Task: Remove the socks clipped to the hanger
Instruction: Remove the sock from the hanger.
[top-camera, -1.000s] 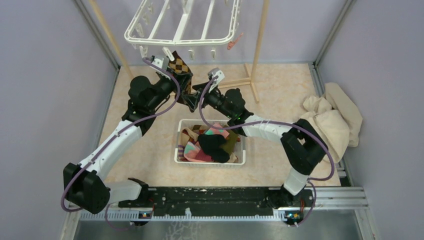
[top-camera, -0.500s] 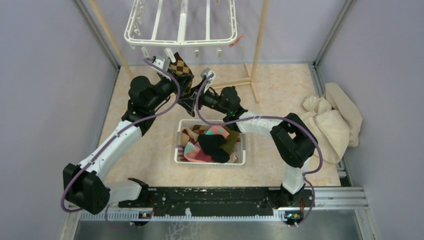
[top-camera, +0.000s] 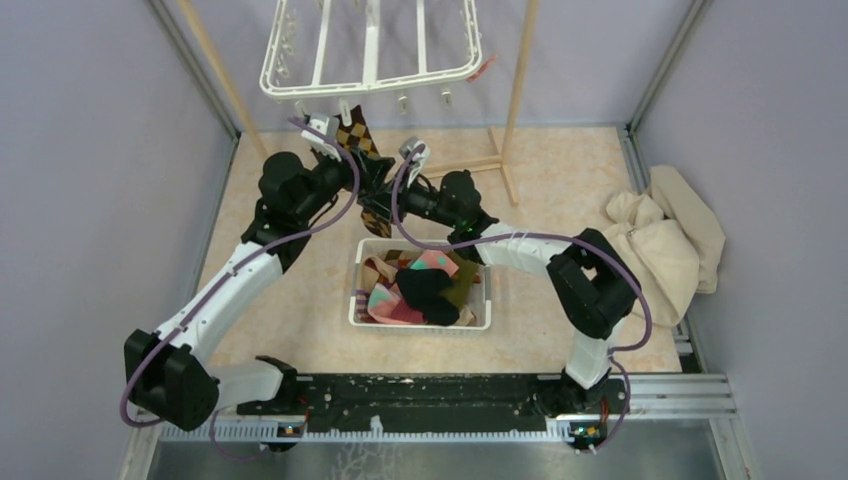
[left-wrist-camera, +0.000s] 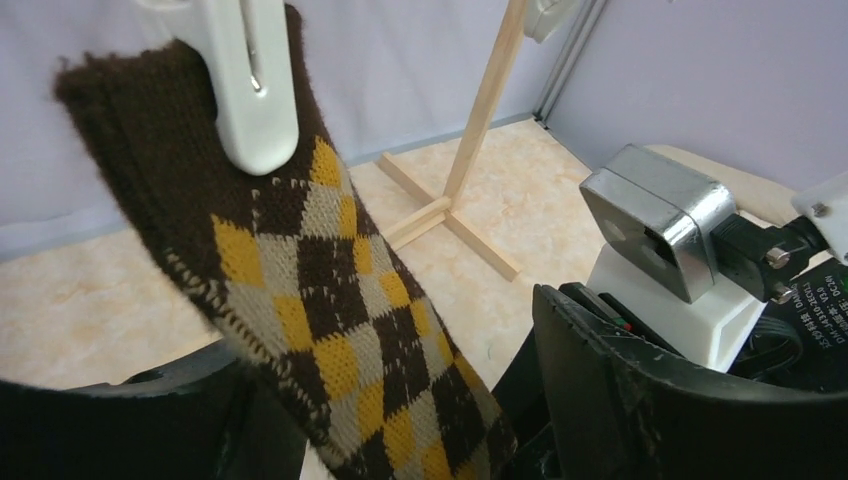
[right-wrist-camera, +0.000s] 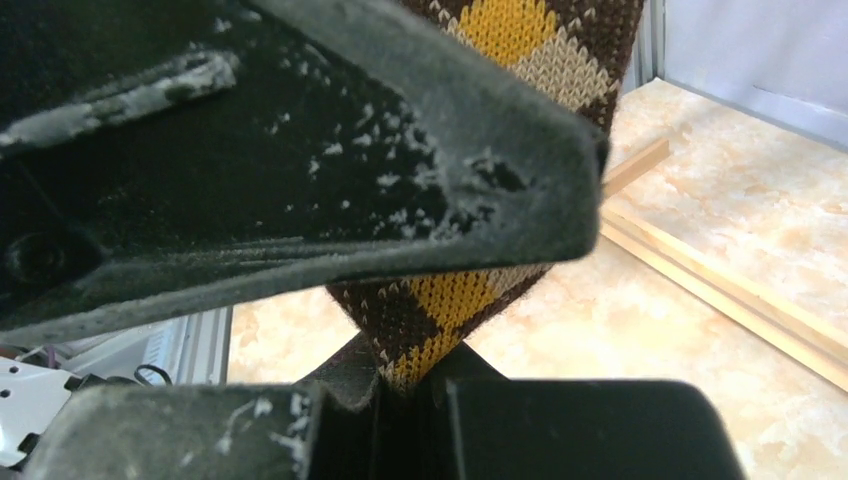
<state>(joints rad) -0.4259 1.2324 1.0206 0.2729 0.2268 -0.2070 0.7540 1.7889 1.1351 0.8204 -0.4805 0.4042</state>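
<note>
Now the right end effector (right-wrist-camera: 430, 310) has clenched on the lower end of the brown argyle sock (left-wrist-camera: 330, 330), and the left end effector (left-wrist-camera: 400, 420) has released, jaws spread. The sock hangs from a white clip (left-wrist-camera: 245, 85) under the hanger (top-camera: 300, 92); a pull should free it.

argyle sock (left-wrist-camera: 330, 330): dark brown, with mustard-yellow and beige diamonds and thin pale stitch lines
clip (left-wrist-camera: 245, 80): white
hanger (top-camera: 372, 45): white
basket (top-camera: 420, 325): white
basket socks (top-camera: 425, 285): pink, mint, black, olive, tan
cloth heap (top-camera: 665, 240): beige
surface (top-camera: 560, 170): cream, marbled
right hand (right-wrist-camera: 430, 340): black, flecked with pale lint
</note>
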